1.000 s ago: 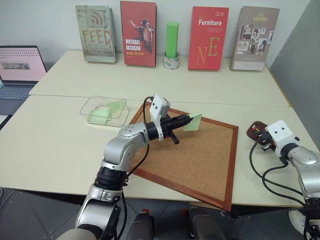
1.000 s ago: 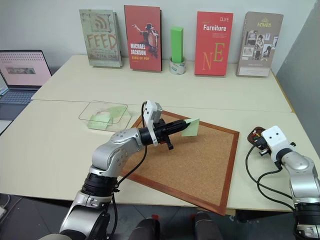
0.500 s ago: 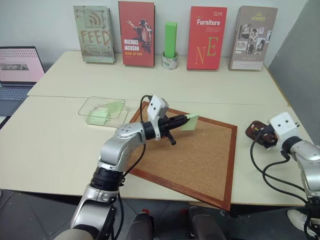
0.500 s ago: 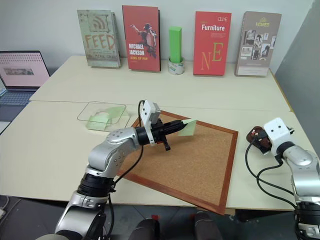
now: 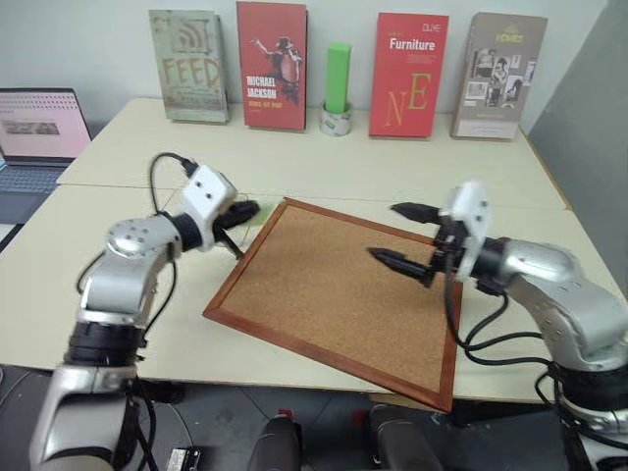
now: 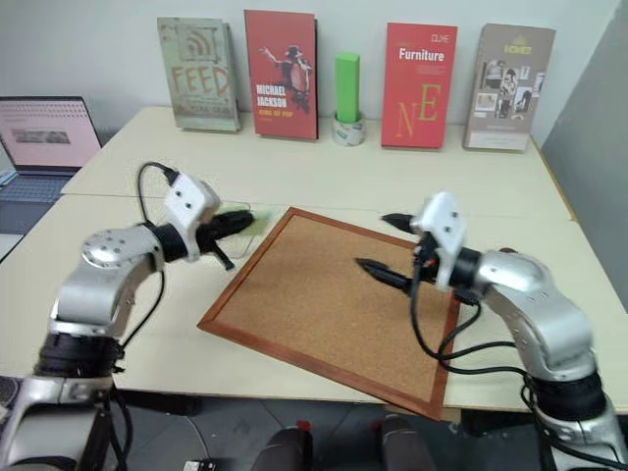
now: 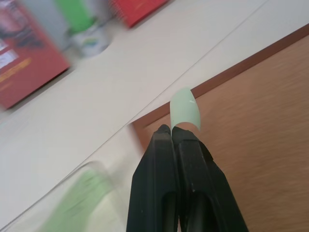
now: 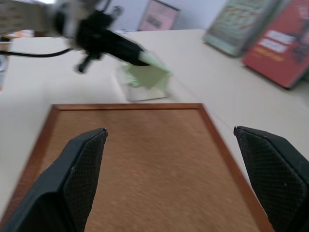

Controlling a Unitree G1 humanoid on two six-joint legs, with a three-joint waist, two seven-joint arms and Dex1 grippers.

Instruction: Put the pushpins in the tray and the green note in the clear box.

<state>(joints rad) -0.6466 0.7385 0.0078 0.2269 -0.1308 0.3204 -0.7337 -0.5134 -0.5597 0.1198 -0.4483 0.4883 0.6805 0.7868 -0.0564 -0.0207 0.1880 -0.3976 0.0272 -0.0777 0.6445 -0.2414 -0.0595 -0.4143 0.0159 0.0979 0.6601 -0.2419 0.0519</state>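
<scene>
The left gripper [image 7: 170,131] is pinched fully shut on one edge of the green note [image 7: 185,110], which sticks out past the fingertips as a pale curled tab. Just beyond and below those tips lies the clear box [image 8: 140,84], with other green paper already in it, beside the far left corner of the corkboard [image 5: 343,294]. So the step in hand looks like the delivery of the note, close to its end: the note hangs at the box but is not yet let go. The next move calls for bringing the tips over the box's middle, lowering, and parting the fingers so the thin paper drops inside rather than over the rim or onto the board. The right gripper [image 5: 407,235] hovers over the far side of the board, well apart from the left, its fingers spread wide and holding nothing. I cannot make out the tray or pushpins here.
</scene>
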